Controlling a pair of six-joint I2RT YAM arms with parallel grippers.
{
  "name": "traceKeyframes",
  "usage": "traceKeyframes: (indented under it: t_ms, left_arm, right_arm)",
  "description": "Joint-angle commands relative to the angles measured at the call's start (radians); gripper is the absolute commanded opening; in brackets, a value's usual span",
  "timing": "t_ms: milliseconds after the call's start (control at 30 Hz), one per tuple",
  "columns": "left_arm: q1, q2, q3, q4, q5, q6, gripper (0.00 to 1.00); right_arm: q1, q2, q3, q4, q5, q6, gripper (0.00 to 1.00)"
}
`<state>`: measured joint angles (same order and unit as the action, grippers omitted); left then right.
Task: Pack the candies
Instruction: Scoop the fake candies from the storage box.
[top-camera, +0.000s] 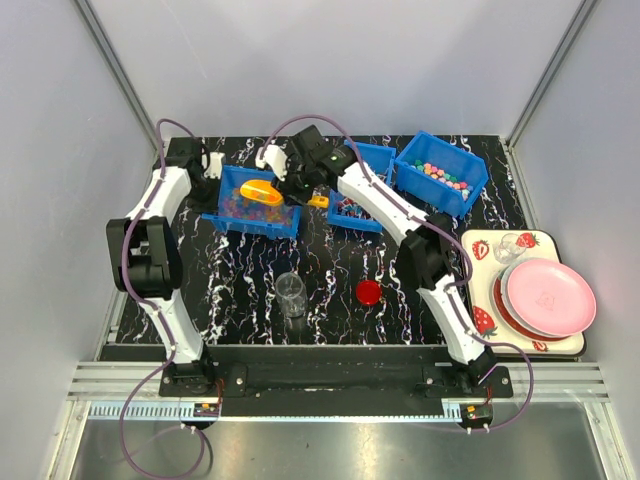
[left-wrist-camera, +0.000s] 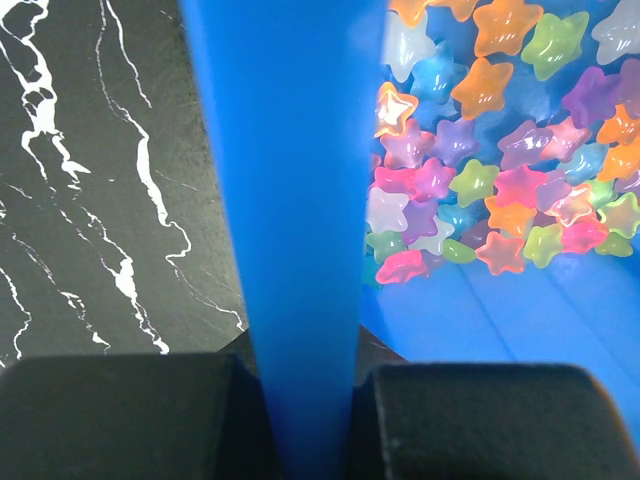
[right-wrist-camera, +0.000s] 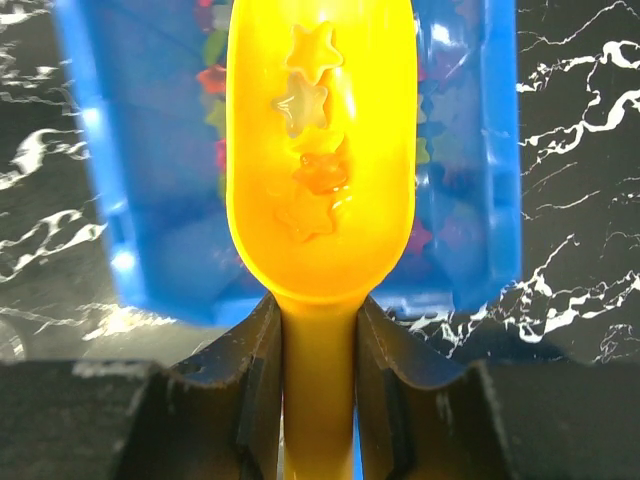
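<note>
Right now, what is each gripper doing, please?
Left gripper: closed on the wall of the blue bin.
Right gripper: closed on the yellow scoop, which carries star candies.

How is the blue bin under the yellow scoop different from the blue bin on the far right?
The left bin holds star-shaped candies; the right bin holds small round candies. The left gripper clamps the left bin's wall, and the yellow scoop sits above it; no gripper holds the right bin. Both are blue and open-topped.

Candies in scoop; scoop above bin
</note>
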<state>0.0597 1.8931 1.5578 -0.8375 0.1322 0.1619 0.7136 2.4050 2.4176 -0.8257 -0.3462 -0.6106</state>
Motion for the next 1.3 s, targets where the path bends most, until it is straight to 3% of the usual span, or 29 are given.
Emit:
traceKeyframes:
  t_ms: [0,267,667,1267]
  left_arm:
    - [0.003,-0.014,0.045,0.078,0.017,-0.021,0.0]
    - [0.017,0.001,0.051,0.077,0.02,-0.021,0.0]
    - [0.052,-0.011,0.067,0.031,0.037,-0.019,0.0]
    - [0.114,-0.094,-0.002,-0.003,0.084,-0.01,0.0]
  right_arm:
    - [-0.022,-0.118,0.029,-0.039,-0.08,0.002,0.0]
    - [-0.04,-0.23,-0.011,-0.111,-0.093,-0.043,0.0]
    - [-0.04,-0.516,-0.313,-0.201,-0.082,-0.118,0.0]
    - [-0.037,-0.803,-0.706,-0.09,-0.065,-0.095,0.0]
